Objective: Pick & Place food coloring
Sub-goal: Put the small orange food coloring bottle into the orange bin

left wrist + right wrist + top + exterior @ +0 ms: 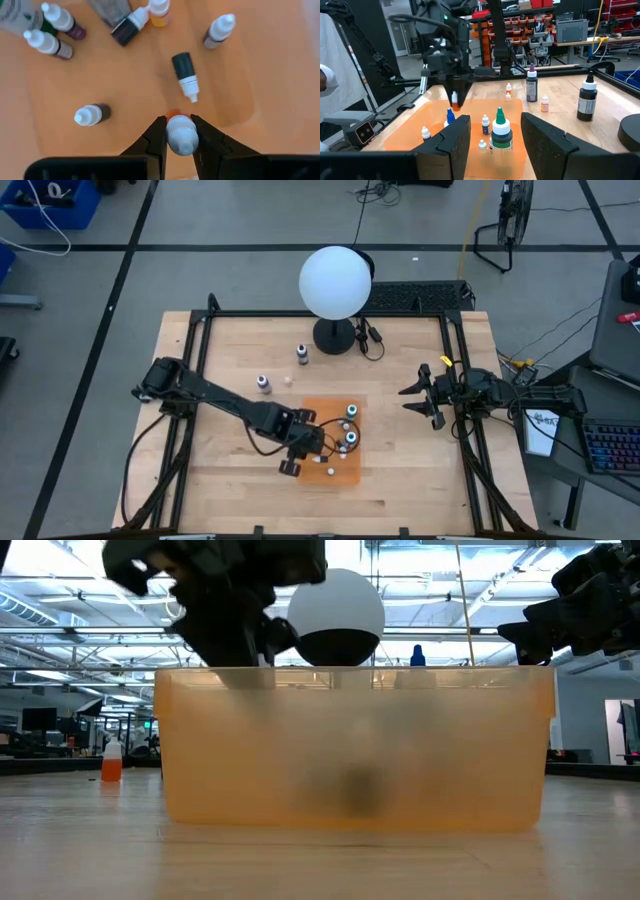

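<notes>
The wooden desk point(230, 460) has a see-through orange box point(312, 408) in the middle, and small food coloring bottles point(185, 75) lie and stand on its floor. The left claw point(180, 134) is over the box, pinching one little bottle with an orange body and white cap point(181, 135). The right claw point(420, 402) hangs partly open and empty near the desk's right side.
</notes>
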{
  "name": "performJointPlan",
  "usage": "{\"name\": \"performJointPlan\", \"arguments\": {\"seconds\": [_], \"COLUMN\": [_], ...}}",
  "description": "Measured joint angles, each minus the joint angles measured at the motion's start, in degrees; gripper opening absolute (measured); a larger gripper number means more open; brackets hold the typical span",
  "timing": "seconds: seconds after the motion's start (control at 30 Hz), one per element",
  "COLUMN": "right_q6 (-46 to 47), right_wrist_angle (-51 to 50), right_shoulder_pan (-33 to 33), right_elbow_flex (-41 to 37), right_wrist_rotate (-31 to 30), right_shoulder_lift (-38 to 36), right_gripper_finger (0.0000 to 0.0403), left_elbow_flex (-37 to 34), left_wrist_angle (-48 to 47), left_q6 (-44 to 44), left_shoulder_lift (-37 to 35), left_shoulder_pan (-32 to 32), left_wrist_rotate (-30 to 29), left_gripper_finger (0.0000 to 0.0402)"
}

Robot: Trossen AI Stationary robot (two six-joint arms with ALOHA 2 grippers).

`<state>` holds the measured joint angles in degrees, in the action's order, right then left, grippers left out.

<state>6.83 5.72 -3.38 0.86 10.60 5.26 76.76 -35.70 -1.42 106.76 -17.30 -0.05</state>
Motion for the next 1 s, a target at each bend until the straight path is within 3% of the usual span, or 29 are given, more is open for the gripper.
{"name": "performJointPlan", "arguments": {"seconds": [0.37, 1.0], "right_q6": [0.0, 0.0], "right_wrist_angle": [0.0, 0.0], "right_shoulder_pan": [-0.02, 0.0], "right_elbow_flex": [-0.01, -0.01], "right_wrist_rotate": [-0.01, 0.0], "right_shoulder_lift": [0.0, 0.0], "right_gripper_finger": [0.0164, 0.0163], "left_elbow_flex": [-7.25, -8.04], "left_wrist_angle": [7.52, 6.52], "left_q6": [0.43, 2.72], "left_shoulder_lift": [0.02, 2.35], "left_shoulder_pan": [2.33, 2.77], "left_wrist_rotate": [0.04, 0.59], "left_gripper_finger": [0.0066, 0.0065]}}
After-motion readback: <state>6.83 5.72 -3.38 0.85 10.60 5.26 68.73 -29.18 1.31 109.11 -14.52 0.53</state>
